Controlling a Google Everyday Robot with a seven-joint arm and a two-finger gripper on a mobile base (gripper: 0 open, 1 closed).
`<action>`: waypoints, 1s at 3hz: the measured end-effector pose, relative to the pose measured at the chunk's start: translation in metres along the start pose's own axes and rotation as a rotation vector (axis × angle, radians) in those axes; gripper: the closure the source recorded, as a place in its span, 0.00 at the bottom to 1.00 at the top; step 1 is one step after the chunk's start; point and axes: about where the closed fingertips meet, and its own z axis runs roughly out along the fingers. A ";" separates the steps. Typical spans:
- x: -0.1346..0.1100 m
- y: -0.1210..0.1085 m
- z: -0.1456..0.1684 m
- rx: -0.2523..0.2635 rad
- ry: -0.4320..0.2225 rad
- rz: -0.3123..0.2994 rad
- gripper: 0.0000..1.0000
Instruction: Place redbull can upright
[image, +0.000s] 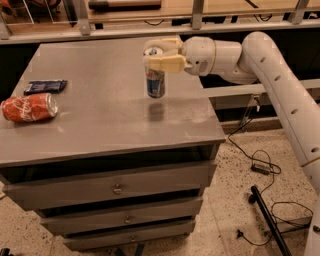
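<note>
My arm (280, 85) reaches in level from the right, gripper (157, 57) clamped around the top of the redbull can (155, 86), which hangs upright over the table (100, 132).

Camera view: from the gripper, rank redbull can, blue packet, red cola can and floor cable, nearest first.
1. redbull can, held in the gripper above the table's middle.
2. blue packet and red cola can, both at the table's left: too close to call.
3. floor cable, down right.

My gripper (161, 56) clasps the slim silver-blue metal redbull can (155, 85) by its top, upright, over the grey tabletop (100, 125).
</note>
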 end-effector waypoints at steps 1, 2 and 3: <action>0.021 0.000 -0.003 0.007 0.004 -0.010 0.97; 0.029 -0.001 -0.004 0.017 0.002 -0.016 0.66; 0.028 0.000 0.000 0.009 0.001 -0.016 0.35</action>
